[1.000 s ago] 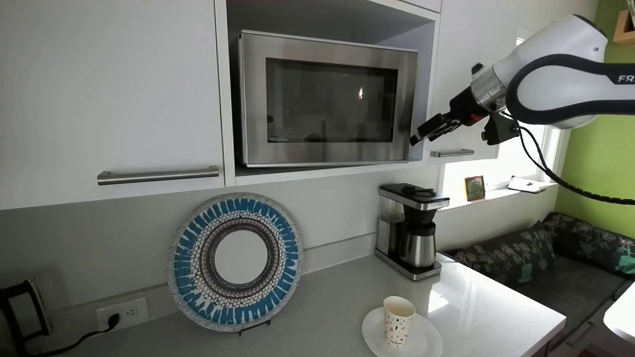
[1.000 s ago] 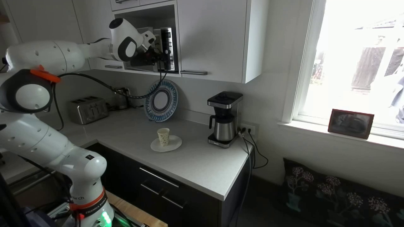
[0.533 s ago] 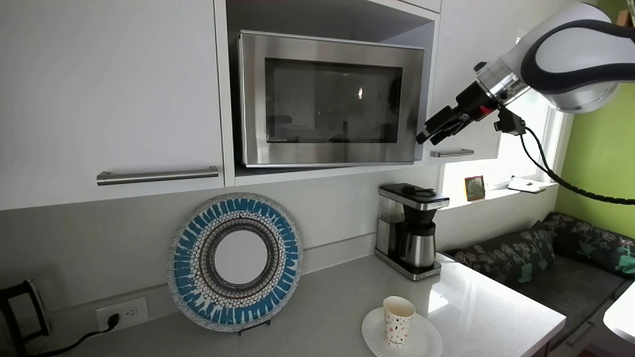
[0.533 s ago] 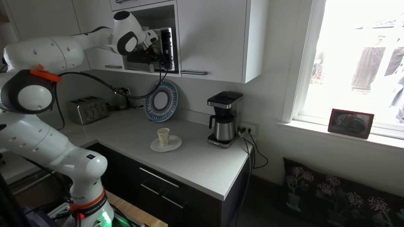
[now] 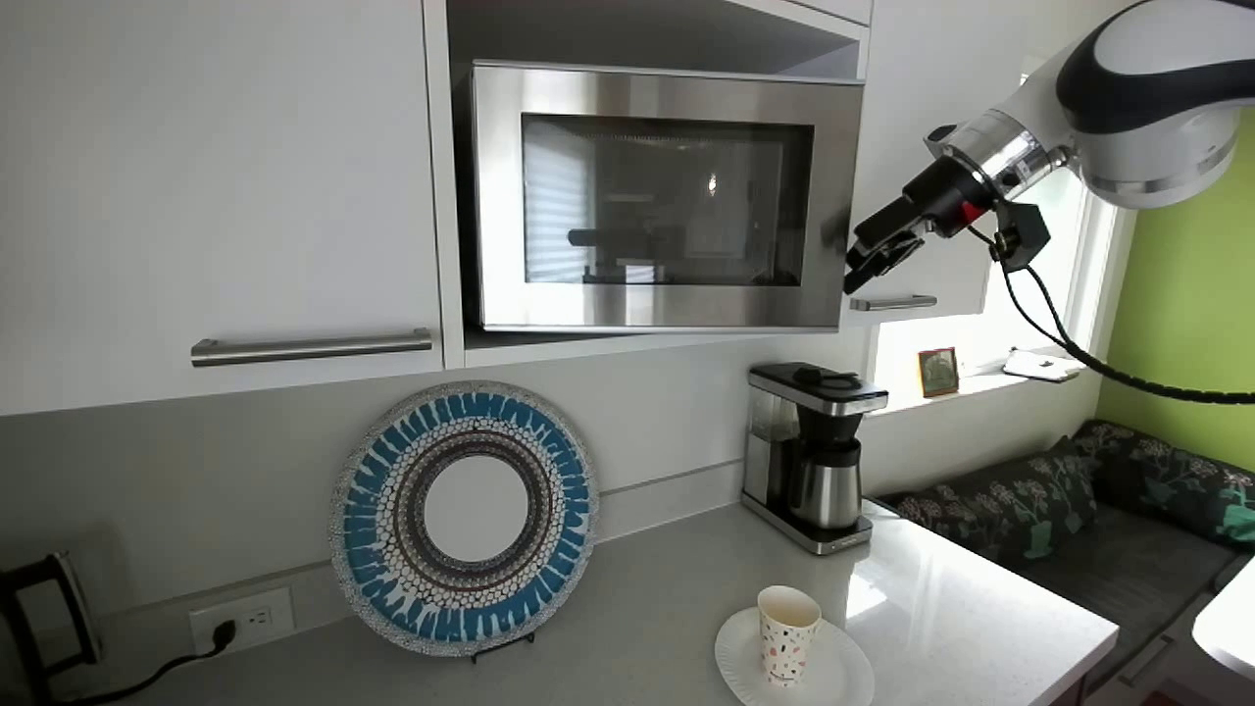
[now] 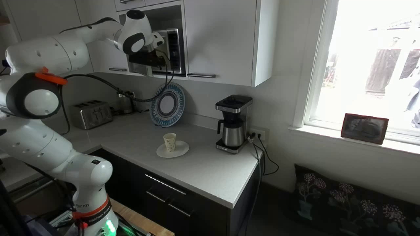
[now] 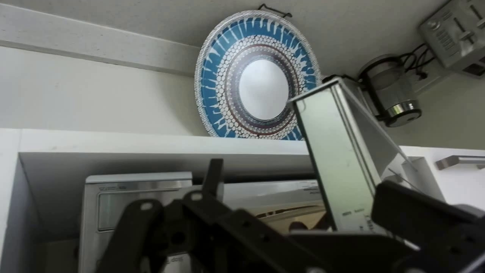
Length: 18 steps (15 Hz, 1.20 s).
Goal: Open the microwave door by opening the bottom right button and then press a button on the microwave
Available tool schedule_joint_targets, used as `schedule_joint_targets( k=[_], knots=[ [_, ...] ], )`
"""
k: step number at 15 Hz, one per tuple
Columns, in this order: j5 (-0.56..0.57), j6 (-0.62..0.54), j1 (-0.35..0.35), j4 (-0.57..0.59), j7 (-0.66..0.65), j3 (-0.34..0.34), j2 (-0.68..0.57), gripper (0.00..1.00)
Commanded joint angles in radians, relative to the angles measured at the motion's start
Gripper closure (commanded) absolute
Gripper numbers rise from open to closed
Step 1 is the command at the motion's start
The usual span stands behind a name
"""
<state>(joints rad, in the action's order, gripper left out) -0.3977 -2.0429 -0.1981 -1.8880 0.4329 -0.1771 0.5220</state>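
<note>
Step in hand: opening, I judge; black two-fingered claw [image 5: 855,269] spread wide.
The steel-framed, dark-glass microwave door [image 5: 662,201] stands ajar on the boxy stainless-steel microwave [image 7: 265,194] in the white cabinet [image 6: 221,42]; next I should swing it wider, then press the silver control strip [image 7: 144,185].

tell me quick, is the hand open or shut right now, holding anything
Hand: open, gripping nothing; in the wrist view the microwave door shows between its spread fingers, but whether they touch it cannot be told.
</note>
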Motion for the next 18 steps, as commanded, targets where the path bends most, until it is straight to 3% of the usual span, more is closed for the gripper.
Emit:
schedule_joint_targets(
  k=[1, 7, 10, 18],
  knots=[
    [-0.070, 0.128, -0.029, 0.059, 0.048, -0.010, -0.004, 0.00],
    [-0.132, 0.321, -0.030, 0.115, 0.084, 0.004, 0.006, 0.00],
    [-0.082, 0.384, 0.000, 0.156, 0.076, 0.020, 0.008, 0.00],
    [0.140, 0.315, 0.081, 0.255, 0.105, 0.031, 0.005, 0.00]
  ],
)
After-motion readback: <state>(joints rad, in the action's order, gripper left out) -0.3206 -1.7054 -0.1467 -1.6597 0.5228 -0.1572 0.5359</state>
